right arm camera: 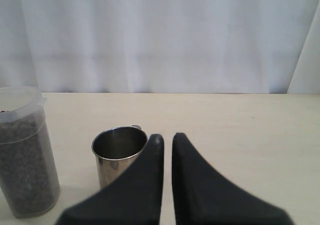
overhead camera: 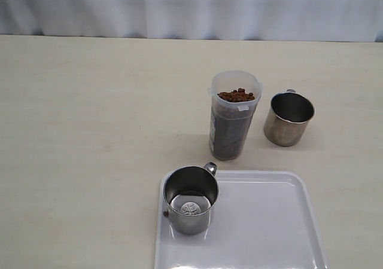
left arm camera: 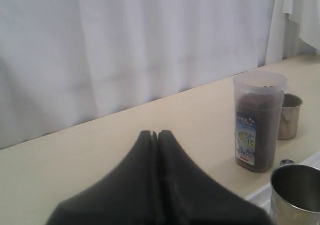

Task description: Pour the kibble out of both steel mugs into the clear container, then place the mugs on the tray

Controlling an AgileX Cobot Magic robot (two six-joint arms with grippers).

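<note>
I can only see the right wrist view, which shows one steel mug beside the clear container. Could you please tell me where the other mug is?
Observer: The other mug stands upright on the tray, at the tray's left side in the exterior view.
Operator: Thank you. Is there any kibble in it?
Observer: No, it is empty. The stamped mark on its bottom shows plainly.
Operator: Good. And what is the left hand doing?
Observer: The left hand is shut and holds nothing, as the left wrist view shows.
</note>
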